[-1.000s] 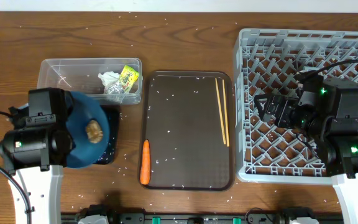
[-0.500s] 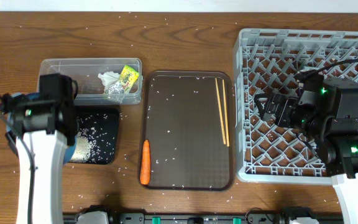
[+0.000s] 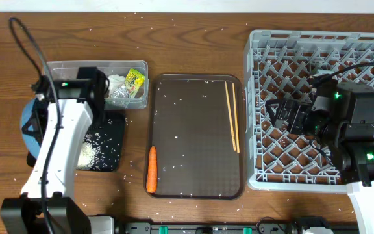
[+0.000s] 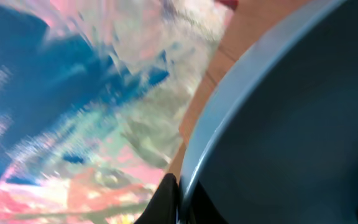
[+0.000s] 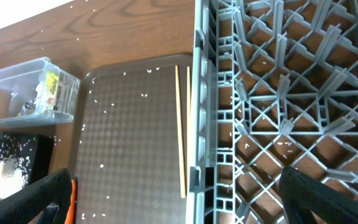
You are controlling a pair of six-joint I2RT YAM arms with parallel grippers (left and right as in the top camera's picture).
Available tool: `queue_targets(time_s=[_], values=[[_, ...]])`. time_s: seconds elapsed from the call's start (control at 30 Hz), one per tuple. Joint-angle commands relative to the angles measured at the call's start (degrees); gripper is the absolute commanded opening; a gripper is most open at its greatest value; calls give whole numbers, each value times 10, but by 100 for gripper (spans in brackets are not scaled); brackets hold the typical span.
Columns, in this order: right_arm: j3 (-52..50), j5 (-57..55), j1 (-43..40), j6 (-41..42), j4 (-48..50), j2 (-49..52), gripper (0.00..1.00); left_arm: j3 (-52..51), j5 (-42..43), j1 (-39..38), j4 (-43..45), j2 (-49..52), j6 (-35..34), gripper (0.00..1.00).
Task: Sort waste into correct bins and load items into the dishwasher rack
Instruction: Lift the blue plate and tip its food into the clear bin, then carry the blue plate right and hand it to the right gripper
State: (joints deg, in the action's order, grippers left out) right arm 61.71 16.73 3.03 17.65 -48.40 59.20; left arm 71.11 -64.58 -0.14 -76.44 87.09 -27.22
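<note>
The blue plate (image 3: 26,123) now shows only as a narrow strip to the left of the left arm, just beside the black tray (image 3: 113,130). A second ago it sat level over that tray with a brown lump on it. The tray is now uncovered, and a heap of rice (image 3: 86,154) lies in it. The left gripper (image 4: 179,201) pinches the plate's rim, and its wrist view shows the plate tilted steeply. It cannot be told whether the lump has dropped.

The tipping step looks finished or nearly so. The plate's next stop is probably the rack (image 3: 362,45). The right gripper (image 3: 283,116) has not moved and hangs over the rack floor with its fingers spread. The carrot (image 3: 152,169) and chopsticks (image 3: 231,117) are still on the brown tray (image 3: 193,130), unsorted.
</note>
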Motion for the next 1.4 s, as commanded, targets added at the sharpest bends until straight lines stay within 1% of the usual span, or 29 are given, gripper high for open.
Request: queue_targets(time_s=[0.0,0.1,0.27,0.37,0.43,0.5,0.53,0.6,0.67,0.73,0.8,0.9,0.97,1.07,1.1,1.17,1.23,1.3,1.37], values=[[3,-2,-6,7,-4,1,99,11,-84,-13,7,6,-2,6],[3,-2,-6,7,-6,1,99,11,-105,-23,24,6,19,6],[3,-2,-6,5,-16,1,99,11,-146,-30,53,6,21,6],[3,-2,-6,3,-19,1,99,11,-149,-29,83,6,34,6],[3,-2,-6,3,-21,1,99,11,-114,-29,103,6,34,6],[3,-2,-6,0,-23,1,99,10,-44,-29,105,6,29,6],[3,-2,-6,-1,-23,1,99,5,-36,-29,106,6,27,6],[3,-2,-6,-1,-24,0,99,0,-101,-30,106,7,37,6],[3,-2,-6,-1,-23,1,99,1,-159,-32,115,4,67,6],[3,-2,-6,-1,-19,0,99,1,-159,-39,121,-1,93,6],[3,-2,-6,-1,-15,0,99,1,-140,-50,121,-9,95,6],[3,-2,-6,-15,-16,0,99,1,-82,-80,121,-25,102,6],[3,-2,-6,-35,-16,0,99,6,-27,-108,121,-42,103,6],[3,2,-6,-40,-15,0,99,26,77,-160,124,-70,110,6],[3,9,-6,-40,-12,0,97,32,113,-176,124,-80,111,6],[3,48,-6,-40,4,0,91,42,207,-218,132,-106,112,6],[3,92,-6,-40,24,0,87,42,261,-243,146,-125,111,6],[3,138,-6,-40,48,0,86,42,325,-263,167,-146,111,6],[3,183,-6,-40,72,0,86,42,418,-271,196,-169,111,6]])
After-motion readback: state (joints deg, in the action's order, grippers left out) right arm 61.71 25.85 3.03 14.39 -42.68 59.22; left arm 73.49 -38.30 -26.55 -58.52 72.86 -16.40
